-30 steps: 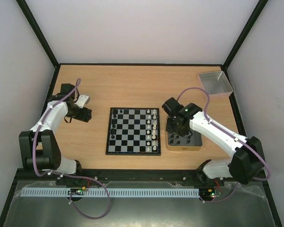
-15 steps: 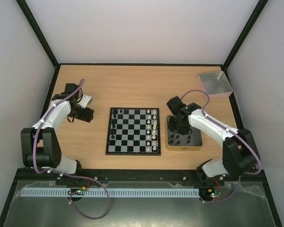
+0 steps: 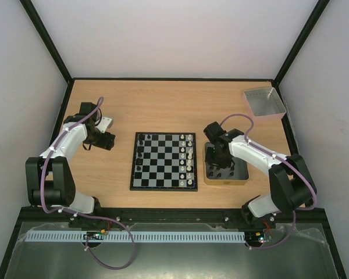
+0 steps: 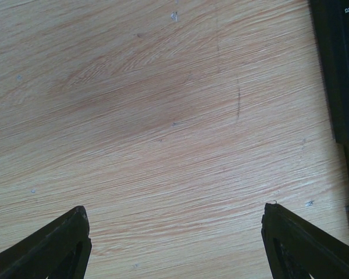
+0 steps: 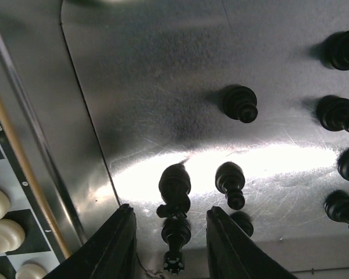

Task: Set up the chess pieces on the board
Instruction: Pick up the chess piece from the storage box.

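Chess pieces [image 3: 189,158] partly set: white lined along right side of board [image 3: 163,174], few black placed at left. Remaining black seen in tin [image 3: 243,177] just right of board. Right arm bent down into tin, jaws parted astride black piece [image 5: 174,189], not yet clamped. Left jaws spread wide, empty, held over surface [image 4: 163,145] left of board.

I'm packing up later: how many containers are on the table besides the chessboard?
2. The gold-rimmed tin lies just right of the board; the grey tray sits at the table's far right corner. None seems hidden.
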`<action>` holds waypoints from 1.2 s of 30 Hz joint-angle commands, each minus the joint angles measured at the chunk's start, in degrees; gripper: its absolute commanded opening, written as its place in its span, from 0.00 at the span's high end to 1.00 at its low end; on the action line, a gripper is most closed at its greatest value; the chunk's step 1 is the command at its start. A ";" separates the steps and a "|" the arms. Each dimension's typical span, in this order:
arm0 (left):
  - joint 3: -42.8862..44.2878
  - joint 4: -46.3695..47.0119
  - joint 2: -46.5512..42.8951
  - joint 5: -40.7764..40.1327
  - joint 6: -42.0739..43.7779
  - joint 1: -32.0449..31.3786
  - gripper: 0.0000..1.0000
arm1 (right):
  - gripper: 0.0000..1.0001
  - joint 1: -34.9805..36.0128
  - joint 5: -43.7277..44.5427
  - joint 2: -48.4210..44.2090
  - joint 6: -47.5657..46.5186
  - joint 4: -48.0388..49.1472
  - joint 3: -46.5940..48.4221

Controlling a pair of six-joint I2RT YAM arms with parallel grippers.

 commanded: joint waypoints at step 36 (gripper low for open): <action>-0.55 0.10 -0.06 -1.24 -0.54 -0.29 0.20 | 0.83 -0.40 -0.15 5.00 -3.12 3.23 -2.37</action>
